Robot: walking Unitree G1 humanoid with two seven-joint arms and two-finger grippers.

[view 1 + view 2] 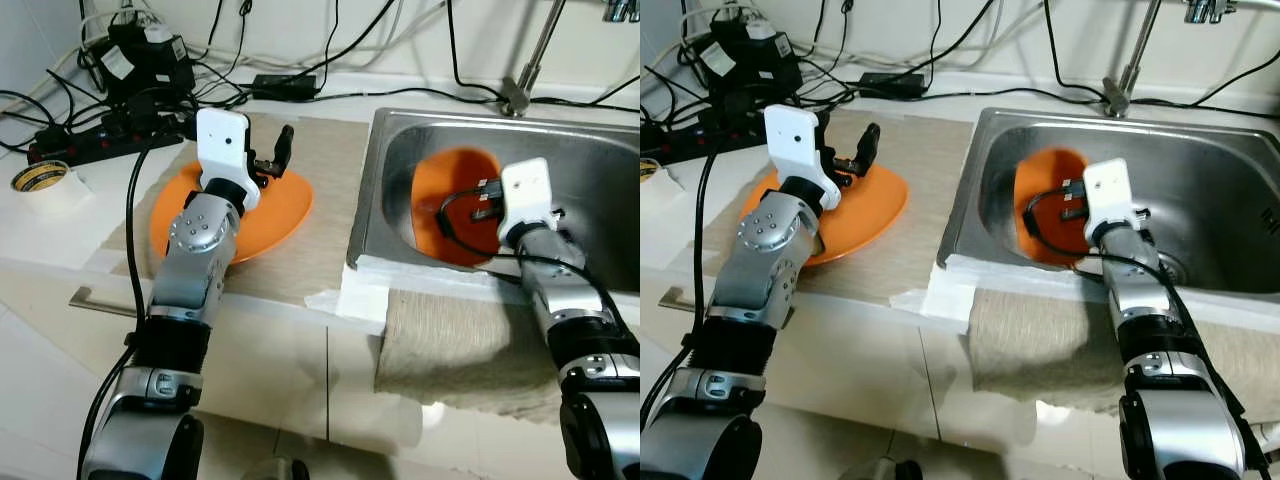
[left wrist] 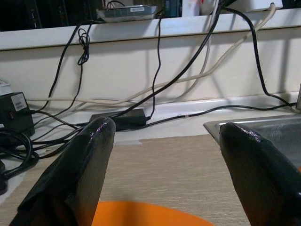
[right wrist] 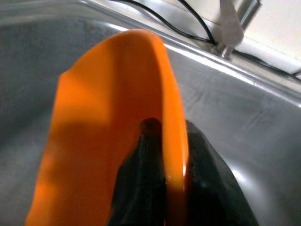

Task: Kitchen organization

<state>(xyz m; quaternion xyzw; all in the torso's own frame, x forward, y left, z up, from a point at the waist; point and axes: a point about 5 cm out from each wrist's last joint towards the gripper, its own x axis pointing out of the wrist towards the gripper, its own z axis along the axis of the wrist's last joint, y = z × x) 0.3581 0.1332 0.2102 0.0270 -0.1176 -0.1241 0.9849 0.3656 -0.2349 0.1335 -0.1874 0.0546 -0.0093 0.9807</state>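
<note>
An orange plate [image 1: 262, 216] lies flat on the beige mat [image 1: 320, 170] left of the sink. My left gripper [image 1: 272, 160] hovers just above it, open, with nothing between its black fingers [image 2: 89, 155]. A second orange plate [image 1: 452, 195] stands on edge inside the steel sink [image 1: 600, 170]. My right gripper [image 1: 487, 200] is shut on that plate's rim [image 3: 171, 141], one finger on each face.
A power strip and tangled black cables [image 1: 130, 90] crowd the back left of the counter. A roll of tape [image 1: 40, 178] lies at the far left. The faucet [image 1: 525, 70] rises behind the sink. A beige cloth [image 1: 460, 345] hangs over the counter's front edge.
</note>
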